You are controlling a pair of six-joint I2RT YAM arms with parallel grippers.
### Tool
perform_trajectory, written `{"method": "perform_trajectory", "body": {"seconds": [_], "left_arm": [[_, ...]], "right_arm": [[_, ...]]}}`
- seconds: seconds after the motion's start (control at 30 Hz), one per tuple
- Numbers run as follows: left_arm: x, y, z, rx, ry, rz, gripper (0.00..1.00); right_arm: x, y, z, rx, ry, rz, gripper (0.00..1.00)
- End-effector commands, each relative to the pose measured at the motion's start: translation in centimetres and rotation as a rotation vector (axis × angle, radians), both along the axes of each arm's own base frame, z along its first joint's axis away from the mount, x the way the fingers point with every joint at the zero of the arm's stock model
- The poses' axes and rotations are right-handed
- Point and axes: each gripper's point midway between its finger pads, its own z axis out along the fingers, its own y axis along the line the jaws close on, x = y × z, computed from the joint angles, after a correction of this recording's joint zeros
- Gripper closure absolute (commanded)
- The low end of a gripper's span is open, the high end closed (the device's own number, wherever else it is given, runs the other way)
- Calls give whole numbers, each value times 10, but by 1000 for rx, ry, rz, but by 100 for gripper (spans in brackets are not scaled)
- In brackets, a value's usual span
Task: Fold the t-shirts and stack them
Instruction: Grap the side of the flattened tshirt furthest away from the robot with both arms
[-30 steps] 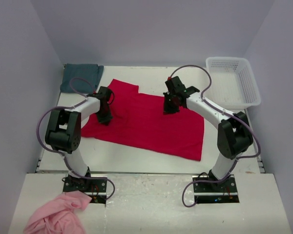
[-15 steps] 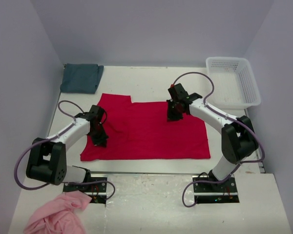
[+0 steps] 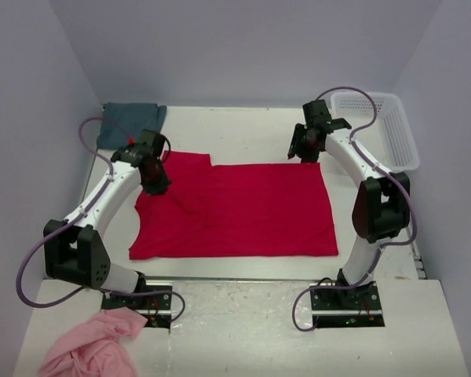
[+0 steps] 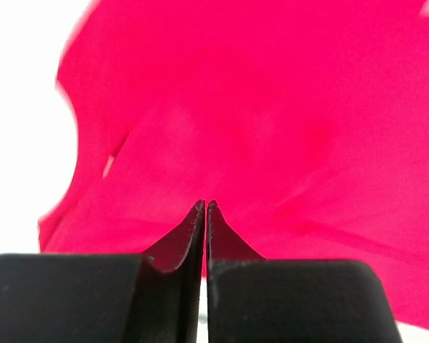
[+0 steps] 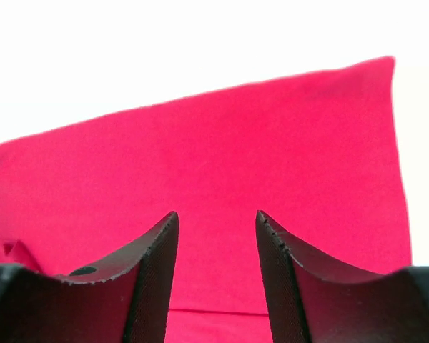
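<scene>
The red t-shirt (image 3: pixel 243 208) lies spread over the middle of the bench (image 3: pixel 243 133). Its near hem runs close along the near edge, and its right side stops short of the right arm's upright link. Bare bench shows in a broad strip beyond the shirt's far hem, in a narrower strip along the left edge, and on the right between the shirt and the basket. The teal t-shirt (image 3: pixel 129 126) sits folded in the far left corner, apart from the red one. A white plastic basket (image 3: pixel 407 141) fills the far right corner, with the right arm's cable looping over its rim.

The left pincer (image 3: pixel 153 182) is above the far left part of the red shirt, by the sleeve. Its fingers are pressed together, with nothing between them. The right pincer (image 3: pixel 302 153) sits at the shirt's far right corner with its fingers apart and nothing between them.

The left arm hides the sleeve's outline. A pink cloth (image 3: pixel 90 345) lies on the near ledge by the left base, cut off by the picture's bottom edge.
</scene>
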Motion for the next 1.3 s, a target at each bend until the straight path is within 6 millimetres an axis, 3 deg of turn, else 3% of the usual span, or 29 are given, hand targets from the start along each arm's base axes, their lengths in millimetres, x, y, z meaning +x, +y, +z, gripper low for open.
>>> {"method": "perform_trajectory", "body": {"seconds": [0.0, 0.07, 0.1, 0.13, 0.17, 0.2, 0.23, 0.27, 0.3, 0.33, 0.4, 0.43, 0.47, 0.6, 0.7, 0.93, 1.1, 1.2, 1.27], "left_arm": [[70, -7, 53, 26, -209, -64, 98], [101, -23, 32, -18, -165, -117, 89], [122, -28, 44, -55, -187, -131, 86], [136, -28, 14, -51, -106, -128, 80], [158, -28, 25, -57, -142, -129, 60], [169, -23, 22, -67, -136, -115, 47], [179, -21, 5, -66, -108, -109, 38], [195, -19, 14, -66, -146, -106, 28], [206, -13, 14, -54, -170, -100, 25], [212, -11, 0, -50, -147, -101, 24], [229, -4, 3, -20, -159, -113, 21], [235, -4, -16, -8, -125, -124, 21], [243, 3, -9, 29, -139, -127, 20], [255, 9, -29, 62, -118, -129, 21], [252, 10, -45, 61, -88, -130, 22], [234, 13, -72, 72, -12, -122, 30], [231, 24, -91, 129, 21, -114, 50], [231, 26, -106, 136, 48, -112, 57], [236, 24, -106, 134, 41, -114, 77]], "right_arm": [[9, -13, -2, -67, 34, 16, 50], [20, -10, 2, -55, 26, 25, 51], [23, -7, 11, -47, 20, 32, 53], [25, -6, 11, -44, 22, 33, 54], [24, 1, 15, -8, 21, 50, 55], [22, 6, 13, 12, 17, 67, 56], [19, 10, 15, 34, 12, 77, 56], [14, 18, 25, 80, -10, 105, 56], [7, 21, 18, 91, -3, 114, 56], [3, 24, 19, 97, -2, 118, 56], [-7, 31, 22, 109, -20, 139, 56], [-13, 41, 23, 107, -24, 170, 56], [-17, 43, 27, 94, -37, 178, 56], [-32, 59, 31, 107, -44, 226, 56], [-39, 58, 27, 110, -35, 221, 56], [-42, 47, 38, 77, -75, 196, 56], [-44, 45, 47, 79, -90, 189, 56], [-48, 44, 51, 84, -103, 189, 56], [-51, 43, 49, 79, -98, 189, 56]]}}
